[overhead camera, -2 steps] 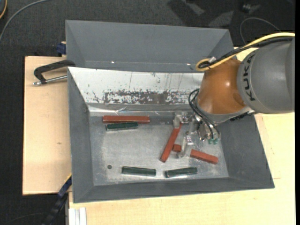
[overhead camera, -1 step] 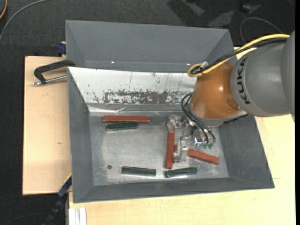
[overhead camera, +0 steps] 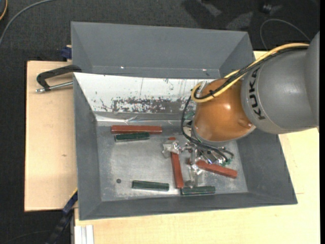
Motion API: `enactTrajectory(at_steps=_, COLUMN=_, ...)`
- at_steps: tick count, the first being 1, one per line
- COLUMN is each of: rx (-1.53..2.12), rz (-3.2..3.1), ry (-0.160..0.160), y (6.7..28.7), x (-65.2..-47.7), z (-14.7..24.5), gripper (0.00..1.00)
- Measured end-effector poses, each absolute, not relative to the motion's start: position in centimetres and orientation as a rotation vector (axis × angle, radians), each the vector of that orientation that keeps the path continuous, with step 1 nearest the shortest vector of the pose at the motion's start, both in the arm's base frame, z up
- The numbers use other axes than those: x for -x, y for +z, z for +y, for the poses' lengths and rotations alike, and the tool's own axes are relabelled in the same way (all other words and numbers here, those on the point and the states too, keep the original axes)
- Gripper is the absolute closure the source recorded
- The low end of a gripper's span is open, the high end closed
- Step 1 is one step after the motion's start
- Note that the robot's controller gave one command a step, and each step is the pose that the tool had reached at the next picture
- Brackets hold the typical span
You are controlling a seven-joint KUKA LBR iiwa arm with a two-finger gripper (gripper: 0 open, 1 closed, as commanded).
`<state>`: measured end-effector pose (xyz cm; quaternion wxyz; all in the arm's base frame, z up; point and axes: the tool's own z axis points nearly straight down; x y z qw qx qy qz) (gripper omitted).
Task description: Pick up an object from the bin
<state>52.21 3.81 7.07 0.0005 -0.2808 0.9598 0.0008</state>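
While in the bin (overhead camera: 84, 146) — red, green bars (overhead camera: 137, 129)

The grey arm (overhead camera: 284, 93) runs off the frame's right edge. Its orange cover (overhead camera: 221, 118) blocks the bin (overhead camera: 137, 161) floor right of centre, and the slanted red stick (overhead camera: 221, 171) is crossed near its upper end by the gripper's metal finger.

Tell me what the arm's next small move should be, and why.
Probably ease straight down a little. The gripper hangs low in the bin, front right, above a cluster of sticks: one red stick just under it, a second red stick to its right, a green stick in front. None is visibly gripped yet, so closing in seems the sensible step.
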Motion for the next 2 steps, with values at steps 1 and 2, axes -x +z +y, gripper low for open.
enactTrajectory(at_steps=1, rx=0.877, rz=3.015, ry=0.002, y=7.1, x=-52.2, z=3.7, gripper=1.00)
enactTrajectory(at_steps=2, rx=0.794, rz=3.024, ry=-0.002, y=21.6, x=-53.0, z=5.2, gripper=1.00)
